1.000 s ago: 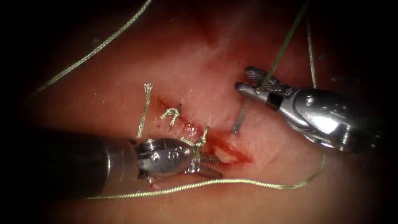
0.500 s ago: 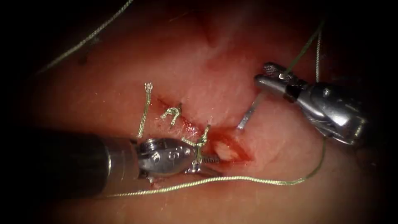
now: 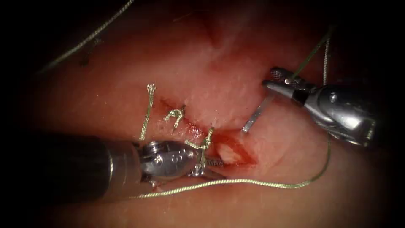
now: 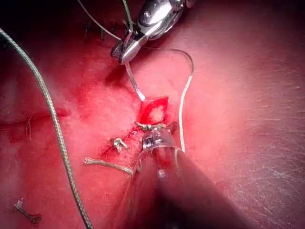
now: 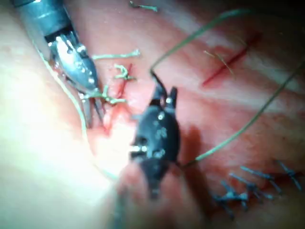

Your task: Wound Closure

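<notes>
Steel needle [image 3: 254,117] is sitting in my right tool [image 3: 282,82], jaws clamped on its back end, thread [image 3: 253,183] trailing from there. Compared with a second ago I'm carrying that tool up and out toward 2 o'clock, so more of the curve is showing while the tip is still touching the tissue [image 3: 211,55] on the right side of the cut [image 3: 230,153], at the gap's 1 o'clock. My left tool [image 3: 206,166] isn't budging, jaws parted at the cut's left lip, next to the last knot [image 3: 205,143], holding nothing as far as I can tell. So the needle's being eased back, not driven deeper
</notes>
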You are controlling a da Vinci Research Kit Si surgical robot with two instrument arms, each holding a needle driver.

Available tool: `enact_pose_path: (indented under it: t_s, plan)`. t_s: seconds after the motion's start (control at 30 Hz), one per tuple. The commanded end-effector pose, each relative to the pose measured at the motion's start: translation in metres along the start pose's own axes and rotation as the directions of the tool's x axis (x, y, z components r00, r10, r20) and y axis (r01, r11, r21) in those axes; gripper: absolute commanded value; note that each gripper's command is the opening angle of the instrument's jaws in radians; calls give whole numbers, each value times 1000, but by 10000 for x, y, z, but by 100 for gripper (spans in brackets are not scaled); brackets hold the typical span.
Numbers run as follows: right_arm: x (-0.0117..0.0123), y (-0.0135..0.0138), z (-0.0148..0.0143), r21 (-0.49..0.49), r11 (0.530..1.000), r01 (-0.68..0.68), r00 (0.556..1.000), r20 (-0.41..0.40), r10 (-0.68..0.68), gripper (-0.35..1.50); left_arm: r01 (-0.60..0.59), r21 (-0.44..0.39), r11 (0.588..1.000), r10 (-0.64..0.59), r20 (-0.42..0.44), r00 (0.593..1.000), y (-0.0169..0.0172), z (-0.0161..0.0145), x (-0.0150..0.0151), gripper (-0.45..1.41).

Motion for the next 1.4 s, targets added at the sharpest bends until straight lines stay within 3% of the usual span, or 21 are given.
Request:
enact_pose_path:
  t_s: [0.03,0.67,1.1,1.23,1.4]
  plan:
    - [-2,-1,10,-1,1000,1,1000,-2,-1,-35,-2,-1,1000,2,-1,1000,-3,8,0,22]
    - [-1,19,23,-15,992,-126,992,-19,126,-35,-1,-1,1000,1,-1,1000,-1,8,1,22]
    - [-19,35,38,-7,931,-365,931,0,365,-35,-1,-1,1000,1,-1,1000,-1,8,1,22]
    - [-38,24,46,44,903,-428,903,71,425,-35,-1,-1,1000,1,-1,1000,-1,8,1,22]
    - [-46,13,48,83,868,-489,871,95,482,-35,-1,-1,1000,1,-1,1000,-1,8,1,22]
